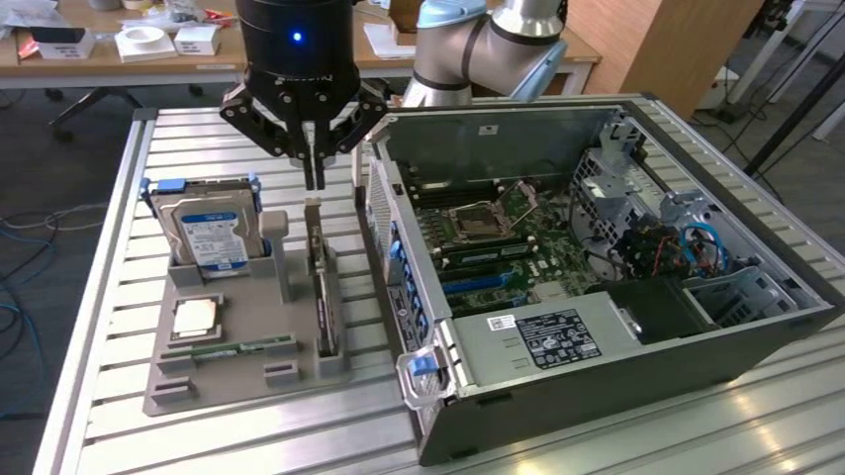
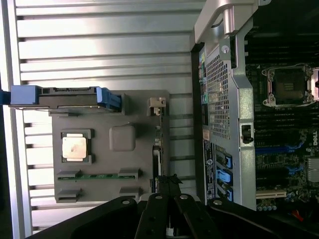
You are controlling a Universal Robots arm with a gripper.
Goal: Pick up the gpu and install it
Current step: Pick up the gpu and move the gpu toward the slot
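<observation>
Picking step is judged to be in hand; install not started. The gripper (image 1: 315, 184) is seen straight above the grey holder tray (image 1: 237, 384), fingers drawn together just above the top end of the gpu (image 1: 323, 297). It reads as shut on nothing, with no pinch on that edge yet. The gpu is stood on its long edge in a narrow slot at the tray side nearest the open computer case (image 1: 634, 371), not yet lifted out.

Next move, as a judgement: opening the fingers and lowering them over the gpu is called for, no side load, since the card is thin and guided on both faces. Clearance from the perforated case wall (image 1: 383, 223) just beside it must be kept.

Materials:
- gpu: thin flat black board, pale metal piece at the upper end, rigid, not yet gripped.
- tray: matte grey moulded plastic, with pockets and upright posts.
- hard drive (image 1: 212, 236): silver, blue label, stood upright in blue rails.
- processor chip (image 1: 196, 317): square, bright metal lid, laid flat.
- memory stick (image 1: 237, 348): narrow green strip.
- table (image 1: 185, 139): ribbed aluminium slats.
- motherboard (image 1: 528, 247): green, with blue slots (image 1: 482, 284) lying free.
</observation>
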